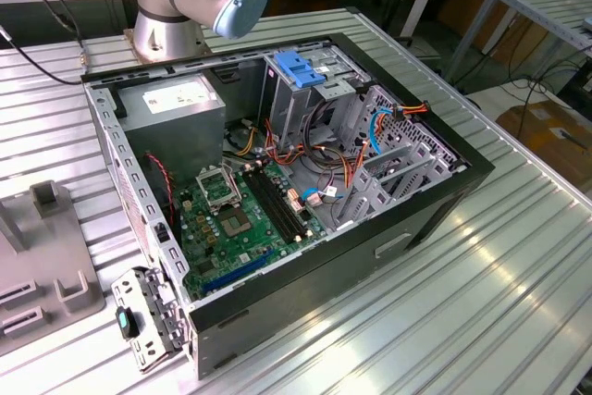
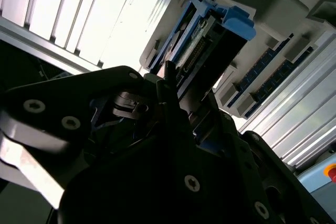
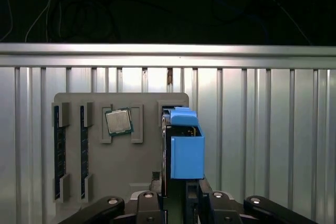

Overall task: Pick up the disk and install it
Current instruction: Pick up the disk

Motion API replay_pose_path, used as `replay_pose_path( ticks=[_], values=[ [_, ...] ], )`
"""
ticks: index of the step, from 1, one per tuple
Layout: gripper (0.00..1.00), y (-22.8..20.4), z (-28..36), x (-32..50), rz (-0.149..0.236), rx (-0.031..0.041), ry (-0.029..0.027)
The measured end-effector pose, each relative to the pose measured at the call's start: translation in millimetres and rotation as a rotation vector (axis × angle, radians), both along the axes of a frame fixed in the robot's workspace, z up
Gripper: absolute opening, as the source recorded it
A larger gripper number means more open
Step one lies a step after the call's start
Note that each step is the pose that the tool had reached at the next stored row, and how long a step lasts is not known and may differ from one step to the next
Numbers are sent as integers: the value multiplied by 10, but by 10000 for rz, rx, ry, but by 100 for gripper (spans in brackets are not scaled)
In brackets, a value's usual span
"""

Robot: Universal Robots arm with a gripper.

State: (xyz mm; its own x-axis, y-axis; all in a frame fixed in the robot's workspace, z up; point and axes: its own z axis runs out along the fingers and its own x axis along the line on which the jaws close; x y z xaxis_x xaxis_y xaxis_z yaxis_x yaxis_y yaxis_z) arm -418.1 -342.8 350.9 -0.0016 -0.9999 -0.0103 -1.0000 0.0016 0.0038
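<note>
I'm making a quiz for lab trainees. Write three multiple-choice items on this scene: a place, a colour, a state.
1. Where is the disk? A) on edge in the grey tray B) inside the computer case C) on the motherboard
2. What colour is the disk's carrier? A) red B) blue C) yellow
3. How is the computer case? A) closed, upright B) closed, on its side C) open, on its side
Key: 1 A, the first wrist view shows it slotted in the tray; 2 B, both wrist views show blue plastic; 3 C, the exterior view shows the motherboard exposed.
</note>
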Motion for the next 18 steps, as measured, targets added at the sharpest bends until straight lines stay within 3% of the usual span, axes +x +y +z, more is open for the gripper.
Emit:
replay_pose_path(
  ticks=[5,15,18],
  values=[
    [35,0,0,0,0,-1,0],
    [35,0,180,0,0,-23,0],
    [35,0,184,0,0,-23,0]
  ],
)
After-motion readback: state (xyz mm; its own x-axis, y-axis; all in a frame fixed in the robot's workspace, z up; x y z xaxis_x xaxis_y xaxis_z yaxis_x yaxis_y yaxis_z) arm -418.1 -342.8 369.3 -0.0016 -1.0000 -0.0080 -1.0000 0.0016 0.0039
